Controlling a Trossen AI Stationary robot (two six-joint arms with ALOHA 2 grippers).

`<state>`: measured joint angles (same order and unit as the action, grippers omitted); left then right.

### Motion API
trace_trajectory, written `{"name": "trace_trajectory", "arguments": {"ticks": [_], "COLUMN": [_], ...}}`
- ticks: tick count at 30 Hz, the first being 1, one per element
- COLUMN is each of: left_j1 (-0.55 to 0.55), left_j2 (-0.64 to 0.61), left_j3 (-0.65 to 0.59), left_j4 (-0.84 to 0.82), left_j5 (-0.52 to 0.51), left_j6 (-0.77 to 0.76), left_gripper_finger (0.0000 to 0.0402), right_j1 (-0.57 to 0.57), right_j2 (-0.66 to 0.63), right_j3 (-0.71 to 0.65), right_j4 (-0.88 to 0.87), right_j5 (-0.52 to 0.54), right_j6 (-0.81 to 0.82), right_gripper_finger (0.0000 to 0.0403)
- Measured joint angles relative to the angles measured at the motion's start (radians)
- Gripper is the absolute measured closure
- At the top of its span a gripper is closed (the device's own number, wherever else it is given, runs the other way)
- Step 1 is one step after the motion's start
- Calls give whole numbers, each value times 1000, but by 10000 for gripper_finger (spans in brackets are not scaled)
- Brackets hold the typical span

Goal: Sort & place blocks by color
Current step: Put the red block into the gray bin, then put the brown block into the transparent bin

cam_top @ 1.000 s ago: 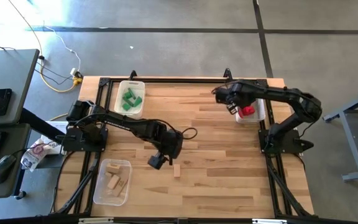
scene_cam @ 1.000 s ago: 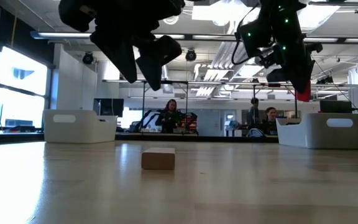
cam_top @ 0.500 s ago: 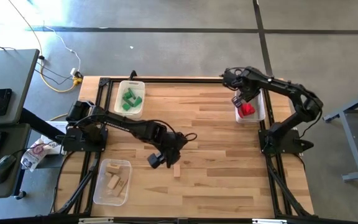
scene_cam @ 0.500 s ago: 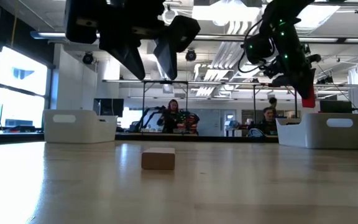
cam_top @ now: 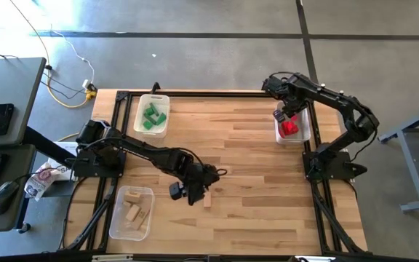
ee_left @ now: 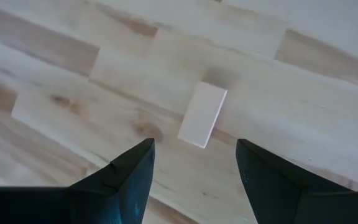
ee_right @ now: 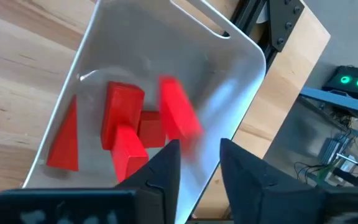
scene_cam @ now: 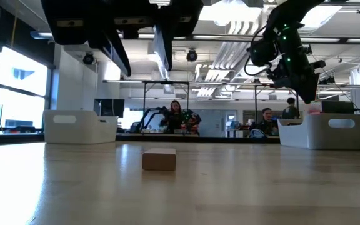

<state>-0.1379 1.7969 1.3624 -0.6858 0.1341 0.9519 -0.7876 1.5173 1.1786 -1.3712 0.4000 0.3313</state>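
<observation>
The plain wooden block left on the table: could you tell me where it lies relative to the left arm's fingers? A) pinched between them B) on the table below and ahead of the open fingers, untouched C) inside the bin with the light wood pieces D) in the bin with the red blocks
B: the plain wooden block lies flat on the table, and the left gripper hangs above it, its fingers apart and clear of it.

A white plastic bin [cam_top: 142, 102] sits near the far left corner of the wooden table [cam_top: 246, 167], a clear bin [cam_top: 118, 218] lies by the near left corner, and a second white one stands at the far right edge. On the grey desk [cam_top: 9, 80] beside the table's left edge lies a dark phone [cam_top: 1, 118], with a mouse [cam_top: 4, 193] nearer. In the low view people [scene_cam: 175, 117] sit in the room beyond.
</observation>
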Motion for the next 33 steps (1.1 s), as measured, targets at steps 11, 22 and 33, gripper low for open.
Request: {"name": "trace_trajectory", "arguments": {"ticks": [11,22,33], "left_j1": [-53,-53,-57], "left_j2": [0,19,126], "left_j3": [0,0,0], "left_j4": [23,119,168], "left_j5": [0,4,4], "left_j6": [138,144,152], "left_gripper_finger": [190,190,190], "right_j1": [38,63,98], "right_j2": [0,0,0], "right_j3": [0,0,0], "right_j4": [1,5,12], "right_j5": [-3,-77,-75], "right_j6": [81,126,140], "right_gripper_finger": [248,247,247]}}
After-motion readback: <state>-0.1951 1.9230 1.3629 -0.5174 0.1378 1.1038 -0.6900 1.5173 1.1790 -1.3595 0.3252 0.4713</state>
